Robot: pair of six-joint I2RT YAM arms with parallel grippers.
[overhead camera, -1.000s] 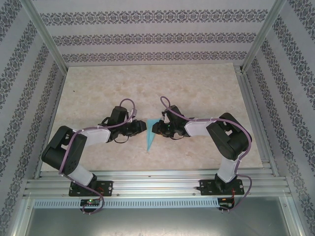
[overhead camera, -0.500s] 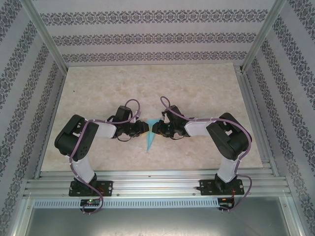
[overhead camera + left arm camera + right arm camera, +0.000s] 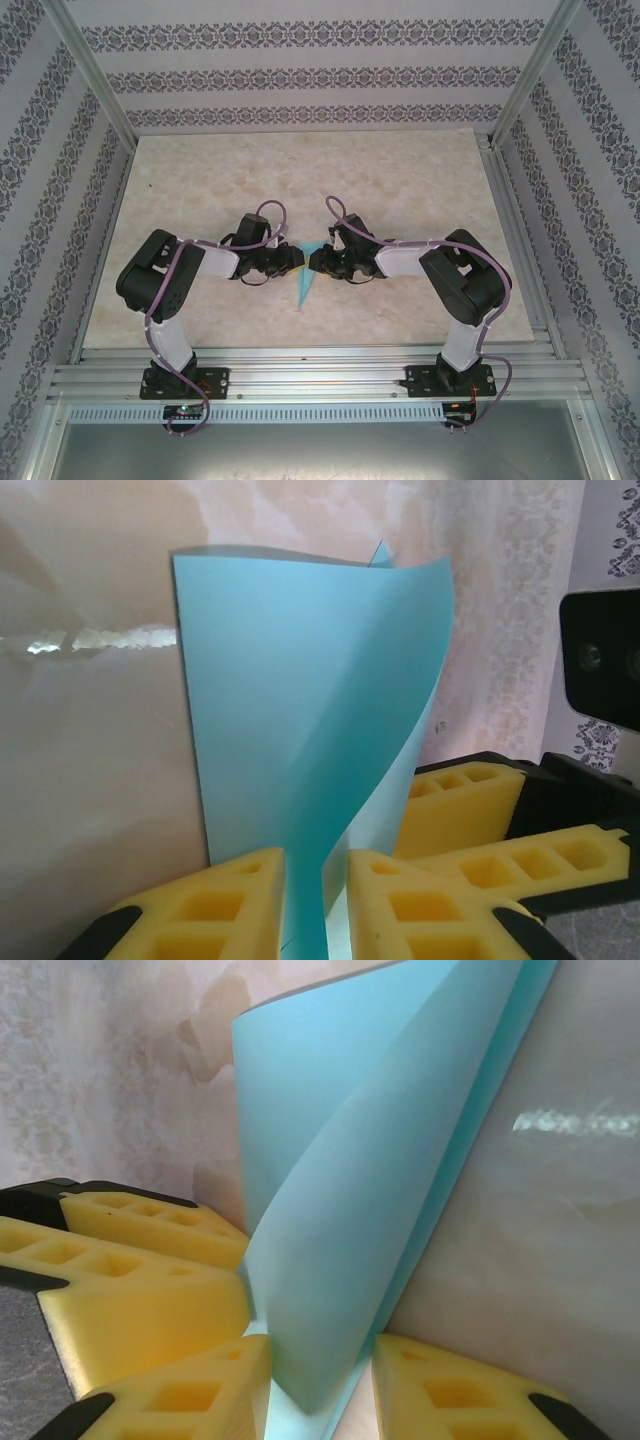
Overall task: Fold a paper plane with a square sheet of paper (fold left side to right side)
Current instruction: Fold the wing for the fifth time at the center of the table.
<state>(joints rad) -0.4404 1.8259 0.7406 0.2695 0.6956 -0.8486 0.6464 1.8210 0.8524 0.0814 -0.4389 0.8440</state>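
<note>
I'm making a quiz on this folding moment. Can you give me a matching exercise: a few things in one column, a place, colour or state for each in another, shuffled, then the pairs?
Things
1. left hand
2. right hand
3. paper
4. table

Descriptions
A. pale marbled surface
B. light blue, curled upward
C. in the top view, left of the paper, pads around it
D. in the top view, right of the paper, pads around it

Pairs: 1-C, 2-D, 3-B, 4-A

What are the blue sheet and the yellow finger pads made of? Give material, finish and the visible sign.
Blue sheet: looks like thin paper, matte; it curls in a smooth bend and holds a soft crease.
Yellow finger pads: probably foam or soft rubber, dull finish; blocky, with moulded square pockets and slightly grainy faces.
</note>
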